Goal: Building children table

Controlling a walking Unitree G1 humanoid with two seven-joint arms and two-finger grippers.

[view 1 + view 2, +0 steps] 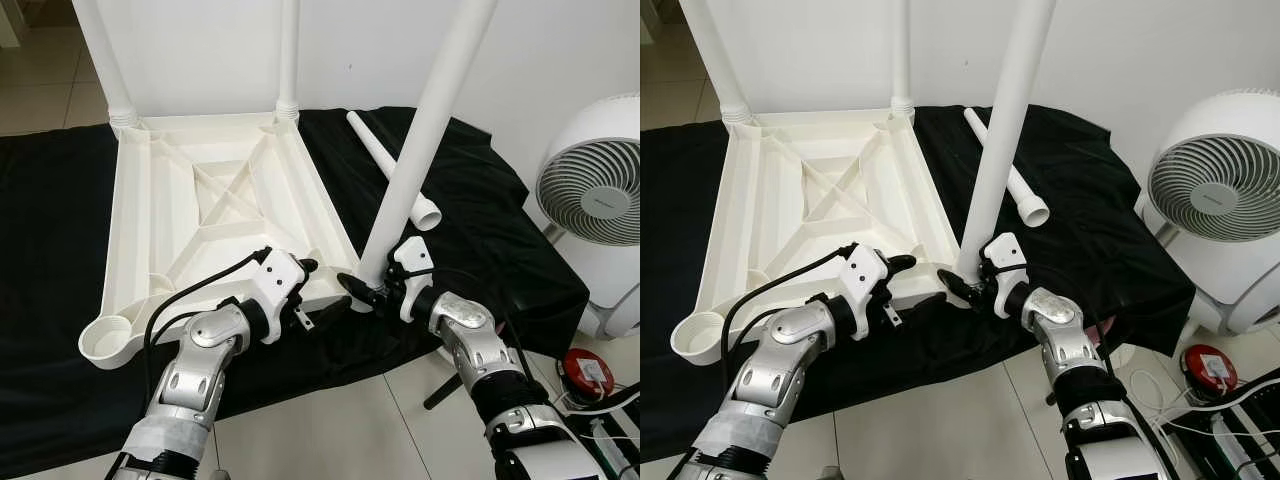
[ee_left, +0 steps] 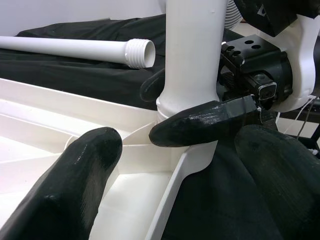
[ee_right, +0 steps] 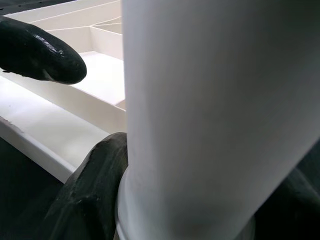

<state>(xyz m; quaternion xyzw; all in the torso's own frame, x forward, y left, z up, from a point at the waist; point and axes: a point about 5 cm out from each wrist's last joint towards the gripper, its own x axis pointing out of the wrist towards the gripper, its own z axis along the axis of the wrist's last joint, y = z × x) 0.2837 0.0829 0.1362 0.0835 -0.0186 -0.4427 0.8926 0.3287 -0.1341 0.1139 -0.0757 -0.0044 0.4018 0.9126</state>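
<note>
A white table top (image 1: 215,200) lies upside down on a black cloth (image 1: 50,230). Two white legs (image 1: 100,55) (image 1: 289,55) stand in its far corners. A third leg (image 1: 425,140) stands upright at the near right corner. My right gripper (image 1: 375,285) is shut on this leg's base, and one finger (image 2: 210,125) crosses the leg (image 2: 192,55). My left gripper (image 1: 305,295) is open at the near rim just left of that corner, with one finger (image 2: 75,185) inside the top and the other outside. A loose leg (image 1: 390,165) lies on the cloth behind.
The near left corner socket (image 1: 108,340) holds no leg. A white fan (image 1: 595,195) stands on the floor at the right, with a red and black device (image 1: 588,372) and cables beside it. A white wall is close behind the table.
</note>
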